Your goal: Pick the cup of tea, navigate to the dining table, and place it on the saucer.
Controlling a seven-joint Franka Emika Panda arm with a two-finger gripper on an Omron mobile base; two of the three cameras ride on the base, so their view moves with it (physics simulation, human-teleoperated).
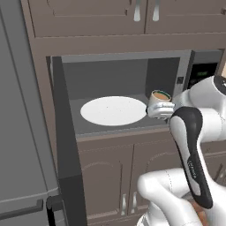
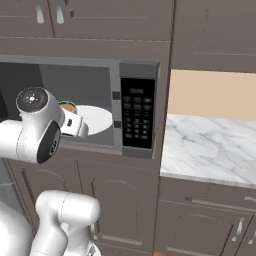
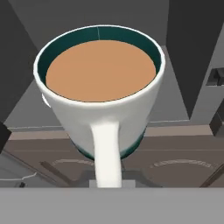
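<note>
A: From the left base view, what holds what?
B: The open microwave (image 1: 132, 88) holds a large white round plate (image 1: 113, 110) on its floor. The cup of tea (image 1: 159, 97) sits at the right of the opening, just off the plate's right edge, brown liquid showing at its rim. The gripper (image 1: 160, 110) is right under and against it.

A: Are the jaws clamped on it?
B: I cannot tell; the white hand covers the cup's lower half and the fingertips are hidden.

A: And the right base view?
B: The arm's big white joint blocks most of the opening. Behind it a sliver of the cup of tea (image 2: 68, 106) peeks out, with the plate (image 2: 97, 119) to its right. The gripper's (image 2: 75, 126) fingers are hidden by the hand. The control panel (image 2: 137, 114) stands right of the cavity; a marble counter (image 2: 210, 145) lies further right.

A: The hand view?
B: The cup of tea (image 3: 100, 94) is very close, nearly full of tan-brown tea, dark green inside the rim, handle pointing toward the camera. Its base is partly hidden behind the handle, and the fingertips are not discernible.
</note>
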